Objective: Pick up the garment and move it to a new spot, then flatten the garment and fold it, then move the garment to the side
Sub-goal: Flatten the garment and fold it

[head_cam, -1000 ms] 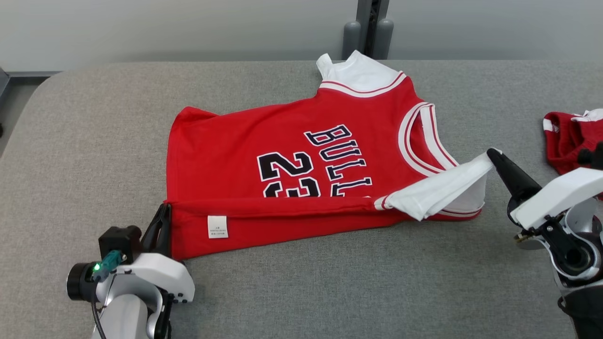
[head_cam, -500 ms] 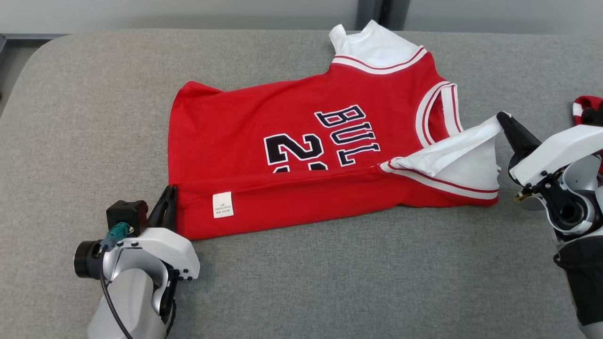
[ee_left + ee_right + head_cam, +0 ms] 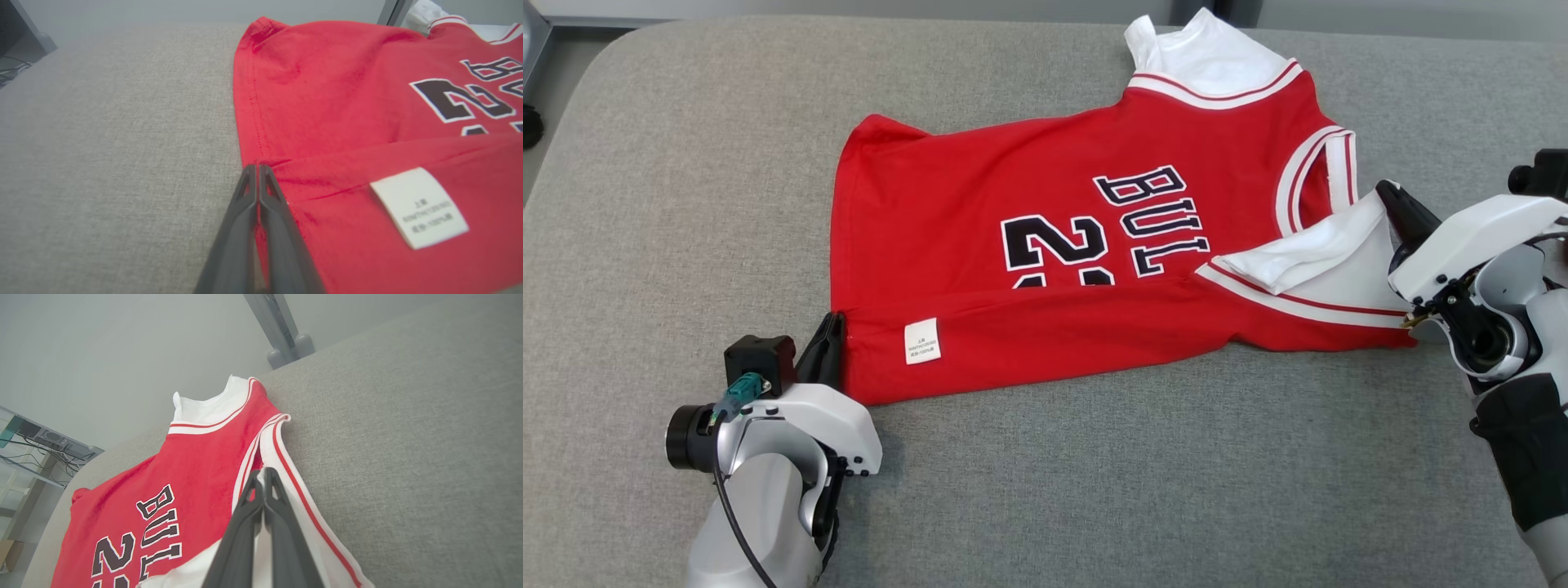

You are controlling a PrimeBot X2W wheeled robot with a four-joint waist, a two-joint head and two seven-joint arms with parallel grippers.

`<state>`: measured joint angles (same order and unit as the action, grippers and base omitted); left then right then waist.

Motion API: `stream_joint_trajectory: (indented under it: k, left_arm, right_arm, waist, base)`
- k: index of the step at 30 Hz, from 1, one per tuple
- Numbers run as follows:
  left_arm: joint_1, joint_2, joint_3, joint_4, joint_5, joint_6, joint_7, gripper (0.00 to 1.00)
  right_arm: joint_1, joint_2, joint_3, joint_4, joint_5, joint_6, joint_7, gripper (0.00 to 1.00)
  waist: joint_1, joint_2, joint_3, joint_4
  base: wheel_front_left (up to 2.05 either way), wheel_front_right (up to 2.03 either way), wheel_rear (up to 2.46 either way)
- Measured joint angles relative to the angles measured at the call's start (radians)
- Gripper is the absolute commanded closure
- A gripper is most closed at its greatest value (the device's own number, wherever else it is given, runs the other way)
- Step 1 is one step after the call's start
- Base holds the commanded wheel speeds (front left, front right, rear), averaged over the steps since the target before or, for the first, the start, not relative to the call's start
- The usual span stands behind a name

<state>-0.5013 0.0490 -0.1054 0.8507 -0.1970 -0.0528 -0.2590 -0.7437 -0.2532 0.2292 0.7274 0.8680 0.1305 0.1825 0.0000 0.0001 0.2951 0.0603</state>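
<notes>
We pinch the jersey (image 3: 1029, 204), lying mid-table (image 3: 686, 204) toward the far edge, with the left gripper (image 3: 833, 320) clamped on its hem (image 3: 848, 367) and the right gripper (image 3: 1388, 193) on its shoulder (image 3: 1347, 249), so the near side folds over evenly.

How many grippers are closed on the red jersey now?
2. The left gripper is shut on the near left corner of the jersey, at the folded hem; the right gripper is shut on the white shoulder strap at its right end.
</notes>
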Motion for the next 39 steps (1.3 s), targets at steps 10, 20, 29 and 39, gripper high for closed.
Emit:
stream_joint_trajectory:
  k: [10,20,29,39]
  left_arm:
    - [-0.042,-0.001,-0.033,0.010,-0.034,0.015,-0.002,1.00]
    - [-0.049,-0.001,-0.066,-0.003,-0.059,0.046,-0.003,0.00]
    - [-0.026,-0.001,-0.050,-0.072,-0.058,0.065,-0.003,0.00]
    - [0.116,0.001,-0.008,-0.251,-0.037,0.063,-0.003,0.00]
  right_arm:
    - [-0.100,-0.010,0.069,0.124,0.015,0.000,-0.076,1.00]
    - [-0.139,-0.007,0.128,0.201,0.042,0.000,-0.138,0.00]
    - [-0.139,-0.028,0.183,0.193,0.087,0.000,-0.233,0.00]
    - [-0.019,-0.072,0.244,0.131,0.131,0.000,-0.339,0.00]
  waist:
    - [0.0000,-0.0001,0.034,0.014]
    - [0.0000,0.0000,0.033,0.024]
    - [0.0000,-0.0001,-0.022,0.016]
    - [0.0000,0.0000,-0.126,-0.006]
  base:
    - [0.00,0.00,0.00]
    - [0.00,0.00,0.00]
    - [0.00,0.00,0.00]
    - [0.00,0.00,0.00]
